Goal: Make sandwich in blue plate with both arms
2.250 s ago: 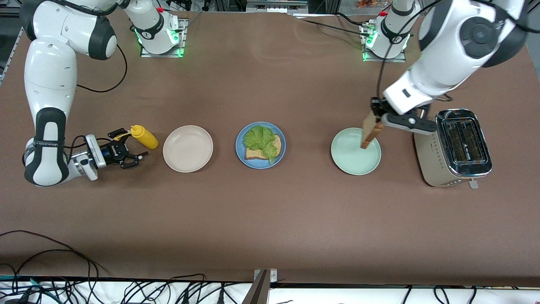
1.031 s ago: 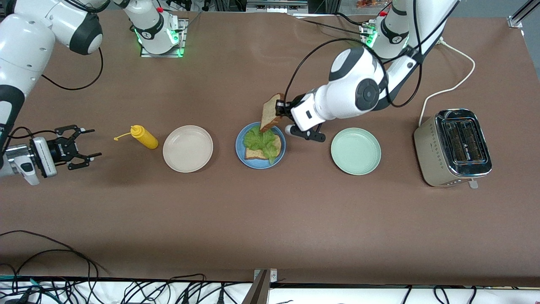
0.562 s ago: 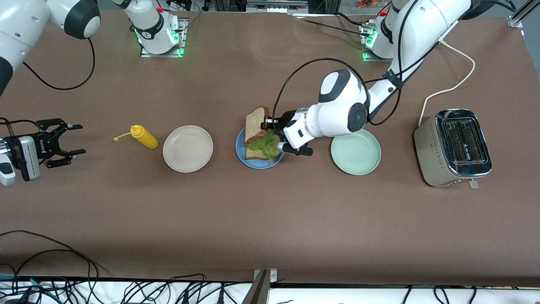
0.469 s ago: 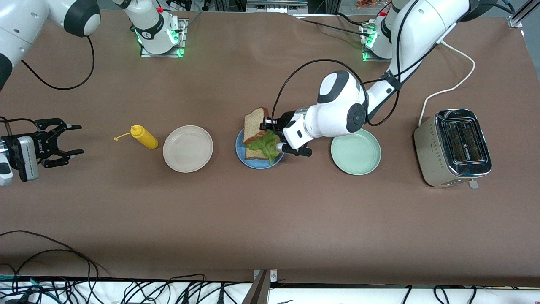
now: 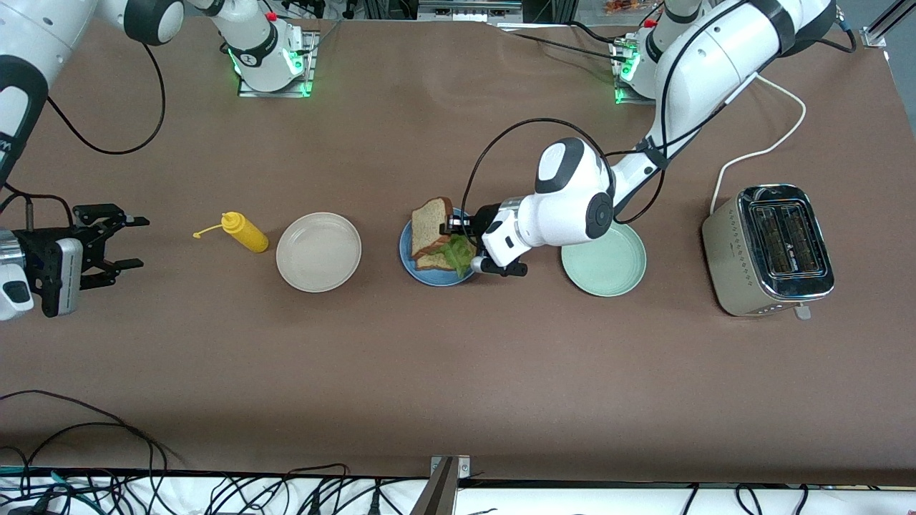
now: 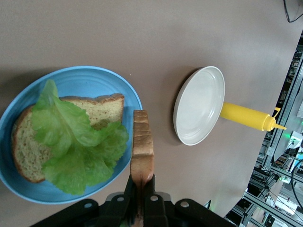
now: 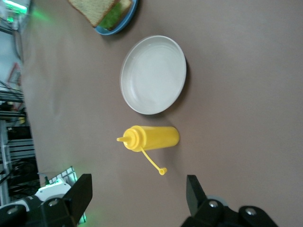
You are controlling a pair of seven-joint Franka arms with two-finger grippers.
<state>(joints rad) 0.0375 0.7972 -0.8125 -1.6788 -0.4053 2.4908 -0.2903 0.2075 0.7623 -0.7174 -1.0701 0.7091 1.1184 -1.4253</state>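
The blue plate [image 5: 435,280] sits mid-table and holds a bottom toast slice [image 5: 427,262] with a green lettuce leaf [image 5: 459,252] on it. My left gripper [image 5: 451,223] is shut on a second toast slice [image 5: 429,223], held tilted low over the lettuce and the plate's edge toward the right arm's end. In the left wrist view the held slice [image 6: 142,151] shows edge-on in my left gripper [image 6: 142,183], beside the lettuce [image 6: 75,142], the bottom slice [image 6: 106,108] and the plate [image 6: 85,72]. My right gripper [image 5: 134,243] is open and empty, waiting at the right arm's end; it also shows in the right wrist view [image 7: 138,191].
A beige-white plate [image 5: 318,252] and a lying yellow squeeze bottle [image 5: 245,232] are between the blue plate and my right gripper. A pale green plate [image 5: 608,270] lies partly under the left arm. A steel toaster [image 5: 776,247] stands at the left arm's end.
My left gripper carried the toast slice from the green plate to the blue plate and lowered it, tilting it flatter over the lettuce. My right gripper drew back from the yellow bottle.
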